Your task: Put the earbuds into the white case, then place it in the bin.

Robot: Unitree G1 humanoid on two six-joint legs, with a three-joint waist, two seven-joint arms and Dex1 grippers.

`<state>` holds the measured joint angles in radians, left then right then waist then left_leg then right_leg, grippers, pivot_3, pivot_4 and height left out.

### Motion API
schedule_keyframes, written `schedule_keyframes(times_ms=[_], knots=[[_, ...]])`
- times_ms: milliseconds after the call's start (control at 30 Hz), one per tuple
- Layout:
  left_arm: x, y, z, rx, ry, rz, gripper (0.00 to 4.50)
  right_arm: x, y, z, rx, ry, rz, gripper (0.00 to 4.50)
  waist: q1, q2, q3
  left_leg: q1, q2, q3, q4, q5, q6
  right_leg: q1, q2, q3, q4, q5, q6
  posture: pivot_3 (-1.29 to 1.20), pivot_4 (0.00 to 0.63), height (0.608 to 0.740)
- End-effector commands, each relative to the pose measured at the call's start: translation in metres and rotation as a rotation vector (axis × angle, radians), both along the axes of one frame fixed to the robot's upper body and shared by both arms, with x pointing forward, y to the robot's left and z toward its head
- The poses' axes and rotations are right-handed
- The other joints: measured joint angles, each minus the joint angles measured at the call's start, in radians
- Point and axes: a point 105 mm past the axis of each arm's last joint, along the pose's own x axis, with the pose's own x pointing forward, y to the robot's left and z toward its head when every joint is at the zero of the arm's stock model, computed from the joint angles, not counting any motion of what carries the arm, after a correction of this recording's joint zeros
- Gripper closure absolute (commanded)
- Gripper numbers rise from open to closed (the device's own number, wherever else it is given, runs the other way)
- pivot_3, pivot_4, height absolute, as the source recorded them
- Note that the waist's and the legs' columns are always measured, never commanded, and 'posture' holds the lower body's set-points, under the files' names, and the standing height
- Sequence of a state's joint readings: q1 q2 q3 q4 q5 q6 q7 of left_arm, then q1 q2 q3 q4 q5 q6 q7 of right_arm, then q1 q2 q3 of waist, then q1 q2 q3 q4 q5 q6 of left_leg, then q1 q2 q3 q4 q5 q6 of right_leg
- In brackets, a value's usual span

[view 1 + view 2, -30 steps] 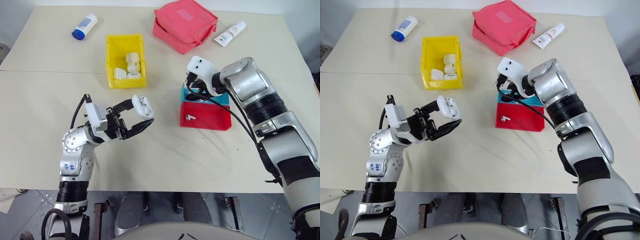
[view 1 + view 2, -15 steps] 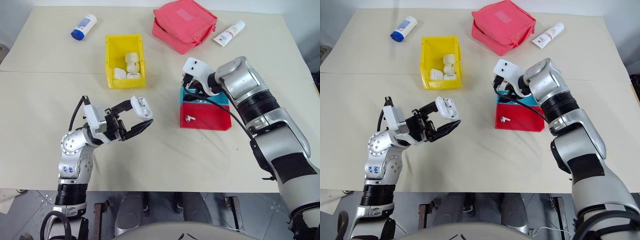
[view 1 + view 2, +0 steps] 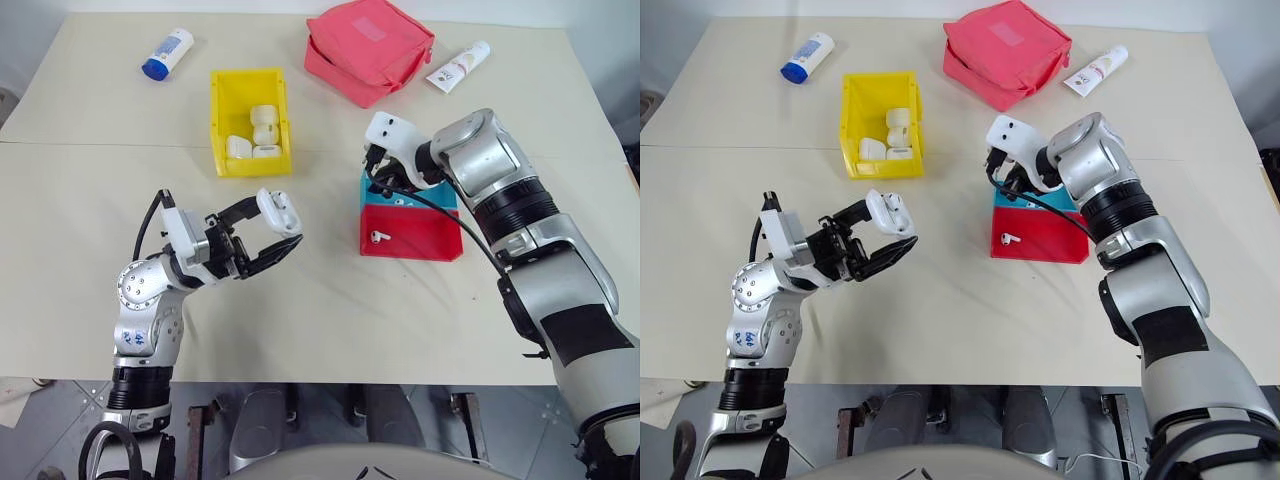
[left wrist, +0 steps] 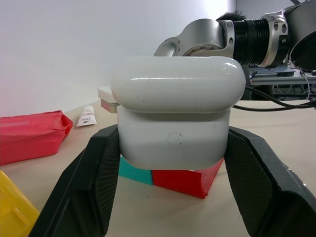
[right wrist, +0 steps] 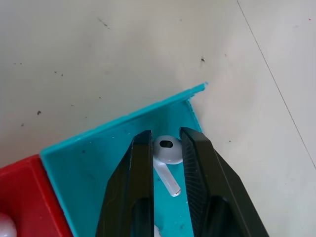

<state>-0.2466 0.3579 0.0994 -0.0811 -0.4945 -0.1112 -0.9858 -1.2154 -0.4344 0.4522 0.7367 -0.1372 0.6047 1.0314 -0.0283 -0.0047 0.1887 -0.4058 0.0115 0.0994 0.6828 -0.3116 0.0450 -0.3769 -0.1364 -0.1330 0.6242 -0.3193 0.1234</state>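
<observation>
Two risks stand out: the earbud [image 5: 167, 150], pinched between the right gripper [image 5: 166, 148] fingers in the blue tray [image 5: 106, 148], could squirt out if the glossy head slips; its stem runs toward five o'clock in the right wrist view, head at eleven. Another earbud [image 3: 377, 237] lies in the red tray [image 3: 425, 243]. Left gripper [image 3: 272, 228] clamps the white case [image 3: 279, 211] above the table, roughly five o'clock from the bin [image 3: 226, 102]; I cannot tell whether its lid is open
</observation>
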Motion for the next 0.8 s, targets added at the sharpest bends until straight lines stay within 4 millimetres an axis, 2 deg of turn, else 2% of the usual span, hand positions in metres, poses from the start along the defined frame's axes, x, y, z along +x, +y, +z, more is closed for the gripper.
schedule_keyframes(times_ms=[33, 233, 367, 533, 700, 800], knots=[[0.001, 0.003, 0.008, -0.006, -0.042, 0.003, 1.73, 0.007, -0.001, 0.041, 0.072, -0.107, -0.017, 4.06, 0.0, 0.001, 0.001, 0.0, 0.0, 0.0, 0.0, 0.0, 0.0, 0.0, 0.0, 0.0, 0.0, 0.0, 0.0, 0.0, 0.15, 0.74], [0.006, 0.003, 0.009, -0.006, -0.041, -0.004, 1.73, 0.006, -0.013, 0.054, 0.16, -0.116, -0.055, 4.06, 0.0, 0.002, 0.001, 0.0, 0.0, 0.0, 0.0, 0.0, 0.0, 0.0, 0.0, 0.0, 0.0, 0.0, 0.0, 0.0, 0.15, 0.74], [0.008, 0.0, 0.009, -0.003, -0.04, -0.024, 1.73, -0.003, -0.016, 0.062, 0.268, -0.121, -0.043, 4.06, 0.002, 0.002, 0.001, 0.0, 0.0, 0.0, -0.001, 0.0, 0.0, 0.0, 0.0, 0.0, 0.0, 0.0, 0.0, 0.0, 0.15, 0.74], [0.014, -0.007, 0.011, 0.002, -0.041, -0.083, 1.73, -0.053, 0.0, 0.087, 0.587, -0.077, 0.126, 4.06, 0.003, 0.002, 0.001, 0.0, 0.0, 0.0, -0.001, 0.0, 0.0, 0.0, 0.0, 0.0, 0.0, 0.0, 0.0, 0.0, 0.15, 0.74], [0.021, -0.012, 0.012, 0.006, -0.038, -0.125, 1.73, -0.091, 0.008, 0.091, 0.732, -0.031, 0.188, 4.06, 0.004, 0.002, 0.001, 0.0, -0.001, 0.0, -0.001, 0.0, 0.0, 0.0, 0.0, 0.0, 0.0, 0.0, 0.0, 0.0, 0.15, 0.74], [0.026, -0.019, 0.012, 0.018, -0.034, -0.186, 1.73, -0.117, 0.013, 0.098, 0.879, 0.018, 0.224, 4.06, 0.006, 0.002, 0.001, 0.0, 0.0, -0.001, -0.001, 0.0, 0.0, 0.0, 0.0, 0.0, 0.0, 0.0, 0.0, 0.0, 0.15, 0.74]])
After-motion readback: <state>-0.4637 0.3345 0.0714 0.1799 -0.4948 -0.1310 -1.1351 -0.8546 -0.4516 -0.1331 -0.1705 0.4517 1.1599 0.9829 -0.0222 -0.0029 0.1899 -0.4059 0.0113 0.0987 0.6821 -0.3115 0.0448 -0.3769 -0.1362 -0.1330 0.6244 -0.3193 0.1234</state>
